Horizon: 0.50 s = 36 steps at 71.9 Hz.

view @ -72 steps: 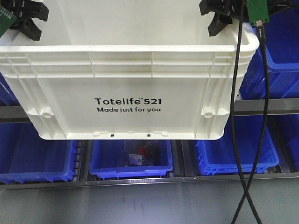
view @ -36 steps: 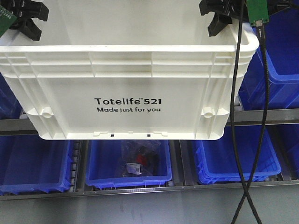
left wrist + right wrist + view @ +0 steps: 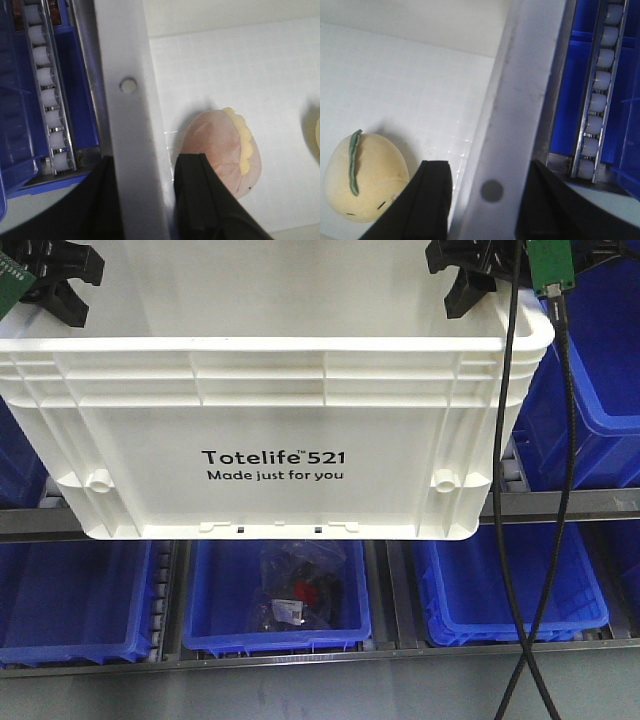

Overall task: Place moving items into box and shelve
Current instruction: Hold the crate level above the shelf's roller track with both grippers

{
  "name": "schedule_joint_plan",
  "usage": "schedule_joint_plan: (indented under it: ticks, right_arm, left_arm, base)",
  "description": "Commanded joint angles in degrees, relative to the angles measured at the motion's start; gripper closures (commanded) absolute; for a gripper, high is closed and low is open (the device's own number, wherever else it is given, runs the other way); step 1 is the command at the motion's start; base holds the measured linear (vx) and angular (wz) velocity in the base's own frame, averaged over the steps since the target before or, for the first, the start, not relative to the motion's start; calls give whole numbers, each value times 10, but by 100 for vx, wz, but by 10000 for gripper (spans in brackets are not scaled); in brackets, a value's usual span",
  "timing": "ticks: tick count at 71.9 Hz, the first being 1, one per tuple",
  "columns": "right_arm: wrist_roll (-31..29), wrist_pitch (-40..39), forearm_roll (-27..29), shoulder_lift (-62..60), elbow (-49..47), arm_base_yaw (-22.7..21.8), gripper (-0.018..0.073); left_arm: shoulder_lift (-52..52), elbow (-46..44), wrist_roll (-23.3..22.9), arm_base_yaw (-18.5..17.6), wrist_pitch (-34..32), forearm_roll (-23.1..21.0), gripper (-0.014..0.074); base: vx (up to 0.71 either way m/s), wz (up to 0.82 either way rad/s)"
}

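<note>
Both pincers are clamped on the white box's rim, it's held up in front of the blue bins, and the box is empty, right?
Not empty. The left wrist view shows a pinkish plush toy on the white box floor, and the right wrist view a yellowish one. The rest holds.

Warehouse: roller-rack shelving (image 3: 560,502), rows of blue bins (image 3: 275,600).

A metal shelf (image 3: 560,502) with roller tracks (image 3: 47,95) carries blue plastic bins (image 3: 75,595) side by side. The middle bin (image 3: 275,625) on the lower level holds a clear bag of dark items (image 3: 295,585).
</note>
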Motion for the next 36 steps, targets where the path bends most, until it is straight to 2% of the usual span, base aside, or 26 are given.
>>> schedule_joint_plan:
  ticks: [1, 36]
  right_arm:
    - [-14, 0, 12, -37, -23, 0, 562]
    - [-14, 0, 12, -37, -23, 0, 562]
  left_arm:
    - [-33, -21, 5, -1, -55, -5, 597]
    - [-33, -21, 5, -1, -55, -5, 597]
  base:
    - [5, 1]
    - [6, 1]
